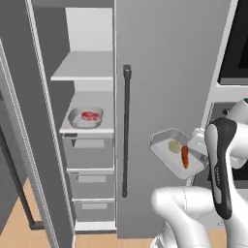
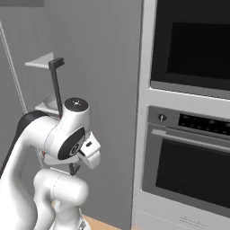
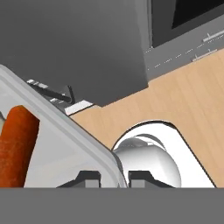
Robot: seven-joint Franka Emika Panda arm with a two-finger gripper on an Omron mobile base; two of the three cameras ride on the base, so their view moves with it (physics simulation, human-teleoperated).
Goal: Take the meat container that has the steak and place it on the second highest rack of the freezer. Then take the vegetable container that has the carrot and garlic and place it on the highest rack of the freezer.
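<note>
White arm links fill the 5 o'clock corner of the left base view, and just above them the tray (image 1: 175, 154) with the carrot (image 1: 185, 156) and garlic (image 1: 174, 146) hangs in front of the closed freezer door (image 1: 164, 97), while the steak (image 1: 89, 115) sits in its pan (image 1: 85, 117) on the lower shelf (image 1: 88, 127) at 9 o'clock, the top shelf (image 1: 83, 68) bare. From the right base view, the arm's elbow stands at 8 o'clock before the door handle (image 2: 56, 85), ovens (image 2: 188, 134) at 3 o'clock. Up close in the hand view, the gripper (image 3: 113, 178) pinches the tray rim narrowly at 6 o'clock, carrot at 9 o'clock.
</note>
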